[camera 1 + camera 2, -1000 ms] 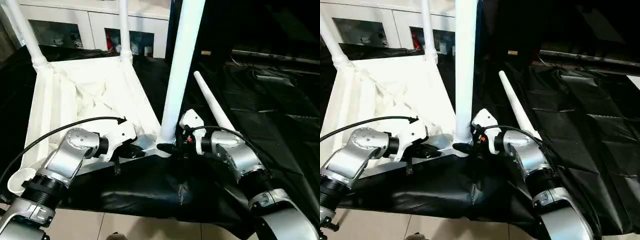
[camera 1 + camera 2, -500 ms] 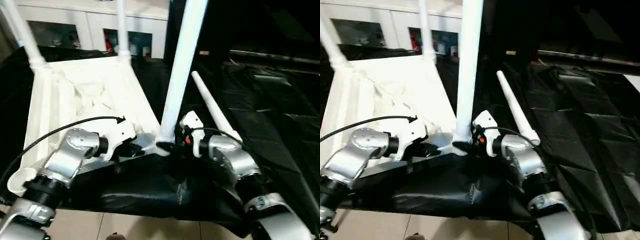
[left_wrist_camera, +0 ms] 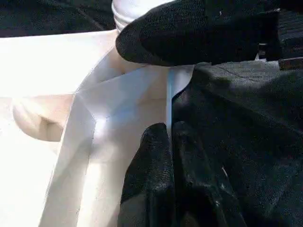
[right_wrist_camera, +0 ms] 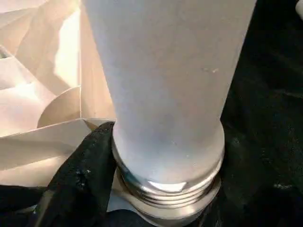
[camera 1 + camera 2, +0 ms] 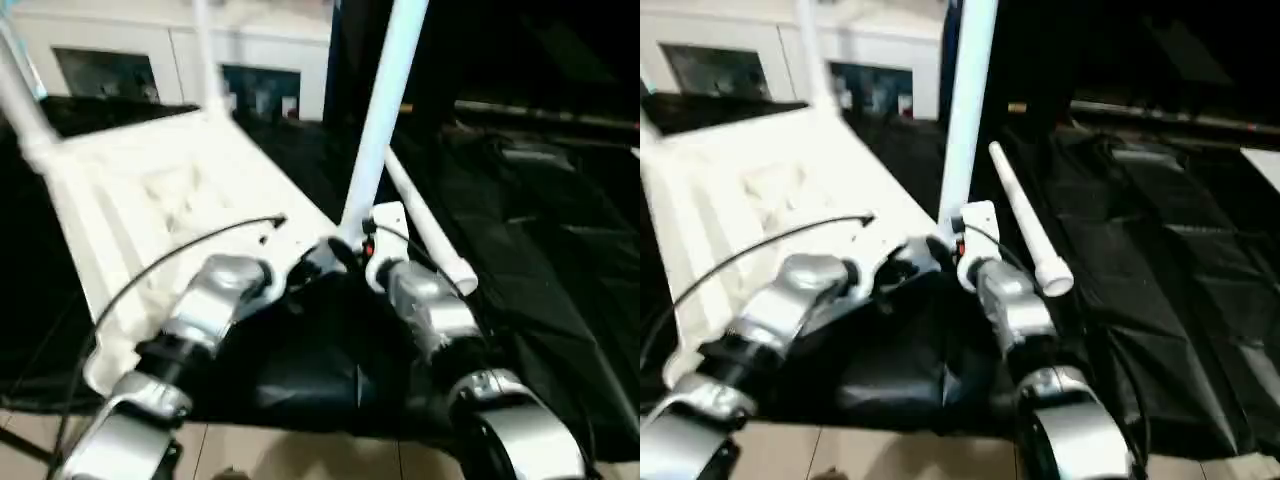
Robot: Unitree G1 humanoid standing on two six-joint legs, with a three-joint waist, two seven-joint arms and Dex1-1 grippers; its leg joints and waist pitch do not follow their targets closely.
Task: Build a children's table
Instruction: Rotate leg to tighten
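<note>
Tabletop (image 5: 150,190) lies upside down on black sheeting (image 5: 540,260) in the head views, one upright leg (image 5: 385,110) in its near corner, a loose leg (image 5: 1025,225) lying just beside it.

Left wrist view — the left gripper (image 3: 170,142) has its fingers pressed together, pinching the tabletop's thin rim.

Right wrist view — the right gripper's finger (image 4: 83,177) touches the upright leg's threaded base; the fingers stand spread around that base.
</note>
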